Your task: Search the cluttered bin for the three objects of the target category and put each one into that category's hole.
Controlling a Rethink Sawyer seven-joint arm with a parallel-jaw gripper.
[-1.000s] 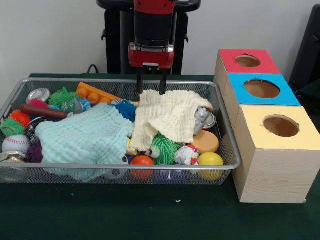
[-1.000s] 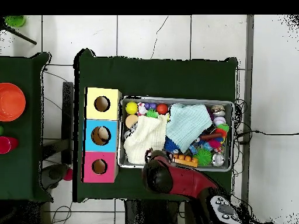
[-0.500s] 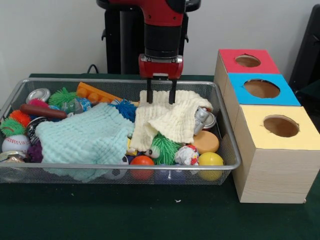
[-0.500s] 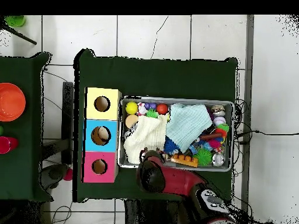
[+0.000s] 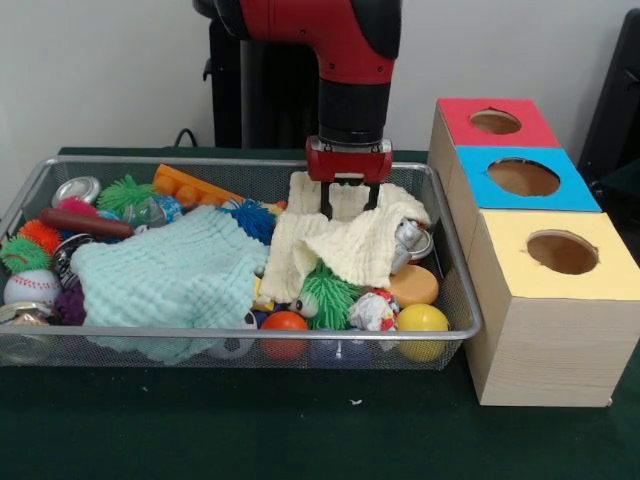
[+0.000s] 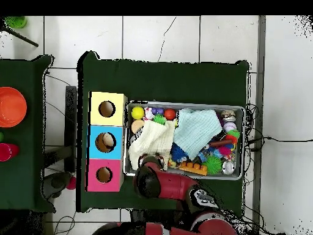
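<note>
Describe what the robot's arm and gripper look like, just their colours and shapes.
The arm is a thick rounded tube, glossy red with black joint bands and a black cylindrical wrist. The gripper has a red block-shaped body with a small pale patch and two thin black fingers. No cables show.

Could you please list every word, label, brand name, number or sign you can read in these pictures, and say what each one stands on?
No readable text in either view.
Three wooden boxes with the red top, blue top and yellow top: plain colour, no label.
Crumpled wrapper-like item in the wire mesh bin: printed pattern, too blurred to read.
Silver cans: no legible marking.
Red and black gripper: no legible marking.
</note>
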